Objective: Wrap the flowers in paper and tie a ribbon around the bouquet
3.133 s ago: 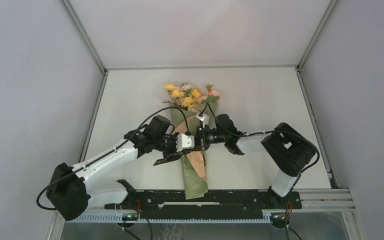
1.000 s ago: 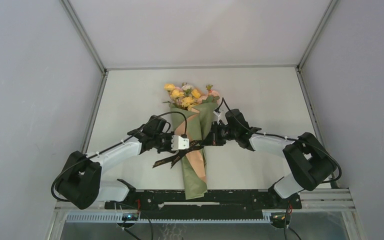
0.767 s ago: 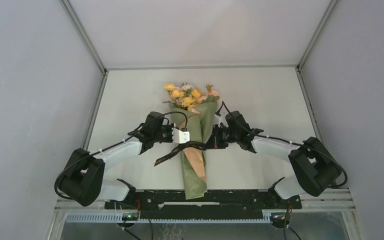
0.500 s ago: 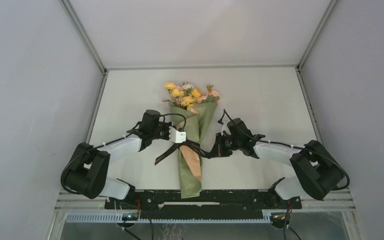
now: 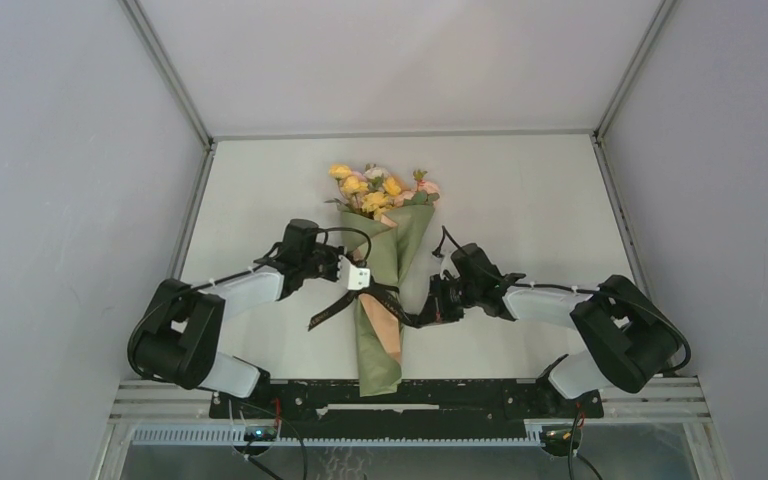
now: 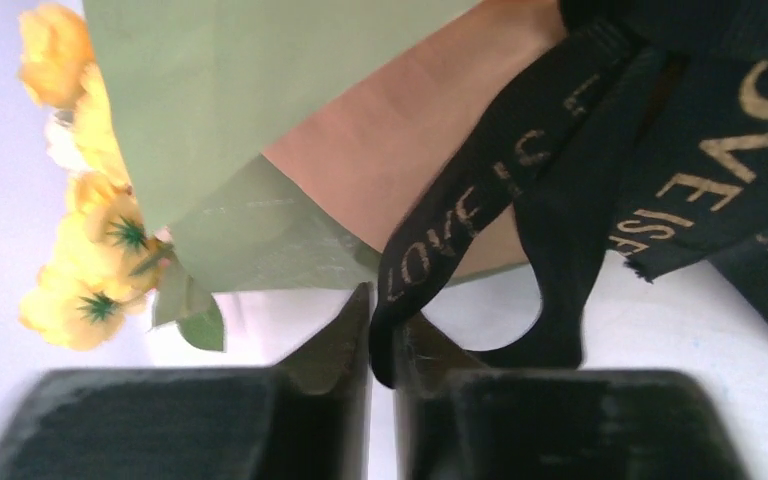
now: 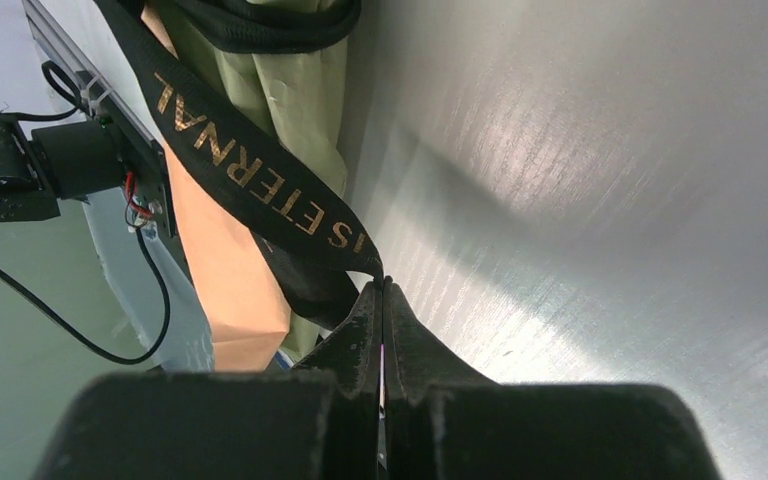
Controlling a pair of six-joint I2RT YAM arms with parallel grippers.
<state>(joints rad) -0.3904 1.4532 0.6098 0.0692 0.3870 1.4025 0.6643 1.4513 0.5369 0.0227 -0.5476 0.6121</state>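
One ribbon (image 6: pixel 480 190) pinched by left end effector (image 6: pixel 381 335) and right end effector (image 7: pixel 382 300); bouquet (image 5: pixel 400 245) axis near-far, blooms (image 5: pixel 375 190) far.

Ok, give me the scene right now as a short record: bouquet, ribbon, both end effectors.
bouquet: wrapped, lying on the table, flowers at the far end
ribbon: black with gold lettering, looped around the bouquet's middle
left end effector: shut on a ribbon strand, left of the bouquet
right end effector: shut on a ribbon end, right of the bouquet
knot: cannot tell whether tied
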